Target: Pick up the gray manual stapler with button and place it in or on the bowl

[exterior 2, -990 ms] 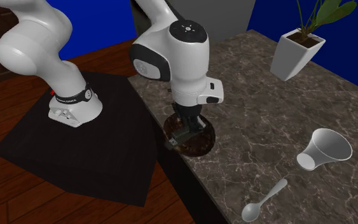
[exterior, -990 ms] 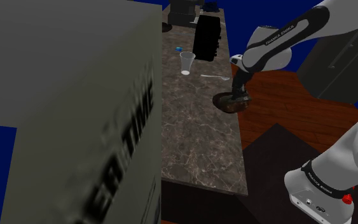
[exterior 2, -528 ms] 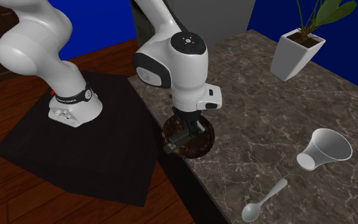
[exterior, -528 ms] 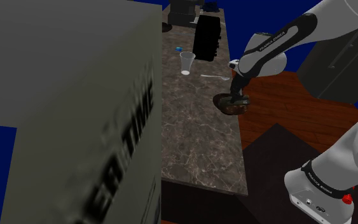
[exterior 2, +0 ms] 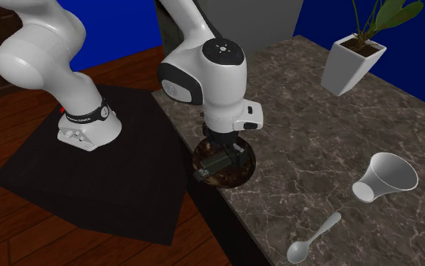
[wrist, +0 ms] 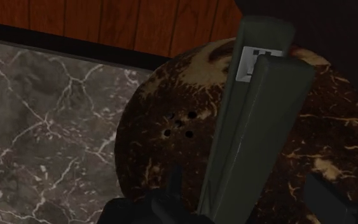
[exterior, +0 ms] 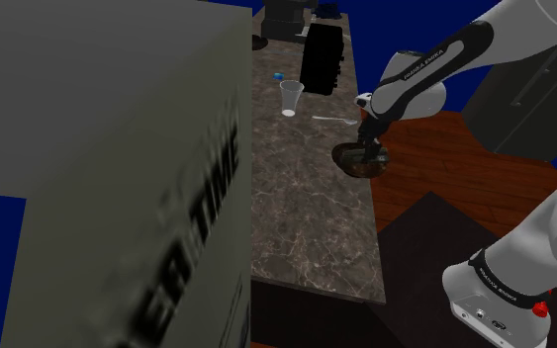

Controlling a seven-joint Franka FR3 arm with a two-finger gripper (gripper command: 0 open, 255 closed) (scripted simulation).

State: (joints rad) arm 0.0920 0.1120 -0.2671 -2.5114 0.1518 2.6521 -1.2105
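Observation:
A dark brown bowl (exterior 2: pixel 241 175) with pale flecks sits at the marble counter's edge, overhanging it a little. The dark grey-green stapler (wrist: pixel 247 127) lies slanted across the bowl (wrist: pixel 152 146), its pale button plate at the far end. My gripper (wrist: pixel 250 184) hangs just above it, open; the fingers (wrist: pixel 174 184) stand to either side of the stapler's near end with gaps between. In the second exterior view the gripper (exterior 2: pixel 224 151) hovers low over the stapler (exterior 2: pixel 215 165). From the shoulder view the gripper (exterior: pixel 373 150) is over the bowl (exterior: pixel 350 160).
A clear cup (exterior: pixel 291 97), a spoon (exterior: pixel 333 119) and a black box (exterior: pixel 323 54) stand farther along the counter. A big grey box (exterior: pixel 98 178) fills the shoulder view's left. A white planter (exterior 2: pixel 352 64) is at the back right in the second exterior view.
The hand came down a little over the bowl, then the fingers opened off the stapler, which now rests on the bowl.

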